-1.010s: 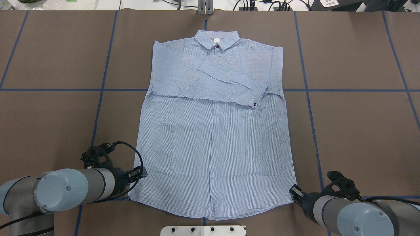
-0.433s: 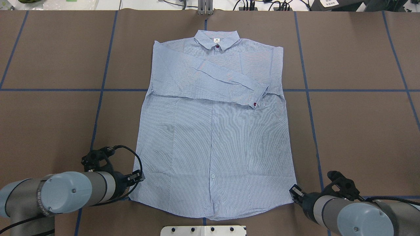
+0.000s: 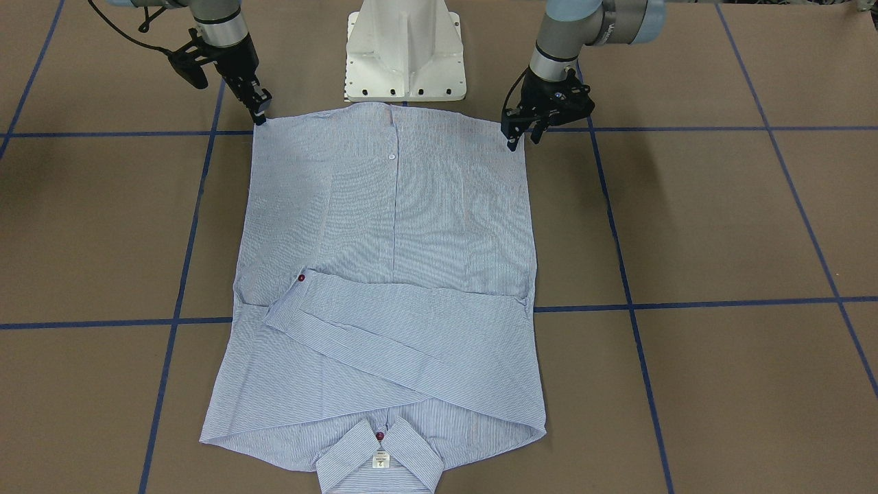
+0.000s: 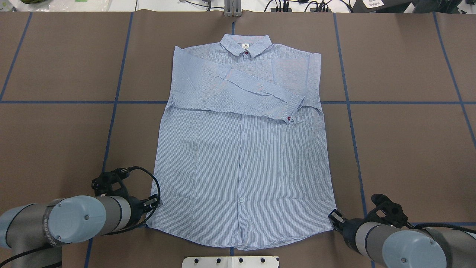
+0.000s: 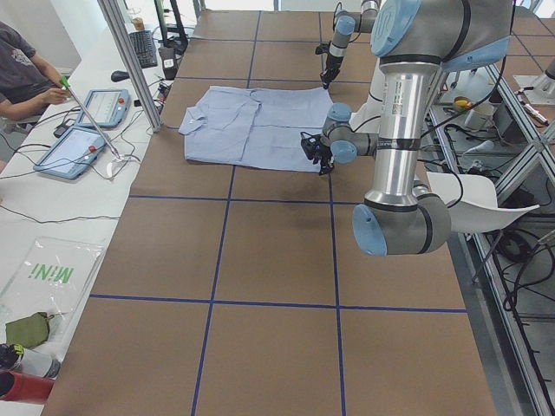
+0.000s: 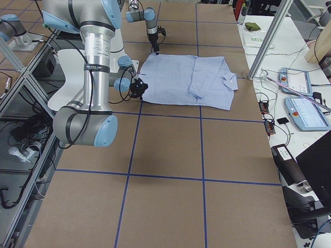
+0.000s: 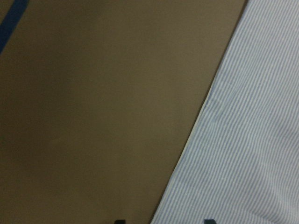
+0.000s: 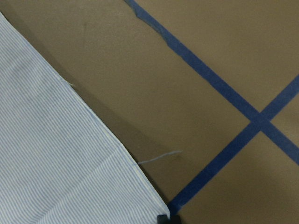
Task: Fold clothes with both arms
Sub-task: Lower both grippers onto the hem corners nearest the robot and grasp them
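light blue-and-white finely striped long-sleeved shirt (image 4: 241, 156) lies flat and front up on the brown paper-covered table (image 4: 409, 149), which is crossed by blue tape lines. its collar points away from the robot, both sleeves are folded across the chest, and the hem lies near the white pedestal base (image 3: 406, 51). the black two-finger left gripper (image 3: 523, 139) sits low at its hem corner, fingers spread with the shirt's edge between them. the black right gripper (image 3: 259, 113) is at the other hem corner; i cannot tell whether its fingers are spread or closed.
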